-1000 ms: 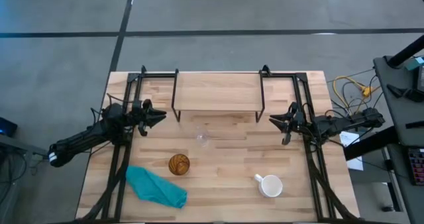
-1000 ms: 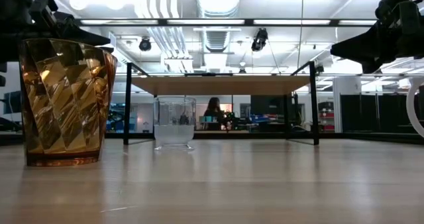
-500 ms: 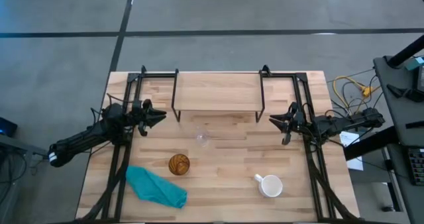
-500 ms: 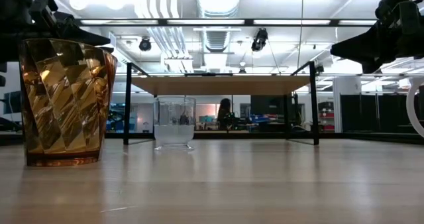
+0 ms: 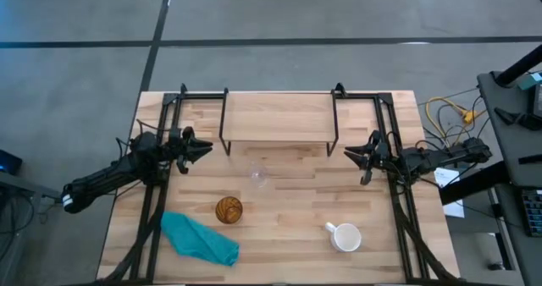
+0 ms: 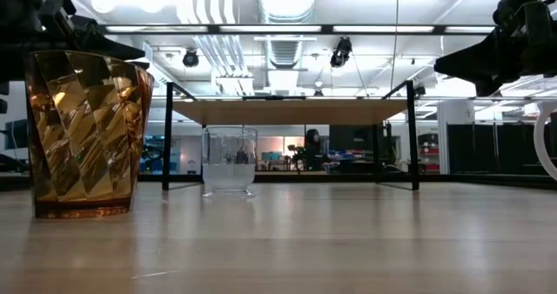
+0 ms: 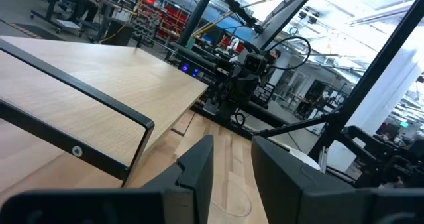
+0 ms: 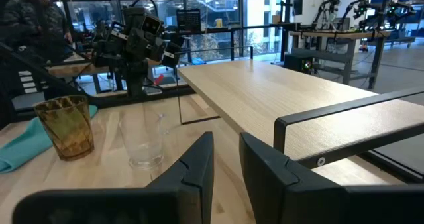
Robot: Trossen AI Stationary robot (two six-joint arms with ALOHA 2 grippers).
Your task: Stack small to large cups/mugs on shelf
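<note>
Nothing moving since earlier frame except person (image 6: pixel 312 143) walking behind. I'm seeing left gripper (image 5: pixel 206 149) at nine o'clock and right gripper (image 5: pixel 348 155) at three idling beside shelf (image 5: pixel 278 117), fingers slightly parted, holding nothing; glass cup (image 5: pixel 258 176) sitting in open room between them.

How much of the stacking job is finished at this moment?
Nothing looks done: the shelf top is bare. Nothing is in hand: the left gripper and right gripper hover beside the shelf, jaws open and empty. Left: the clear glass cup, white mug and amber cup stand apart on the table.
</note>
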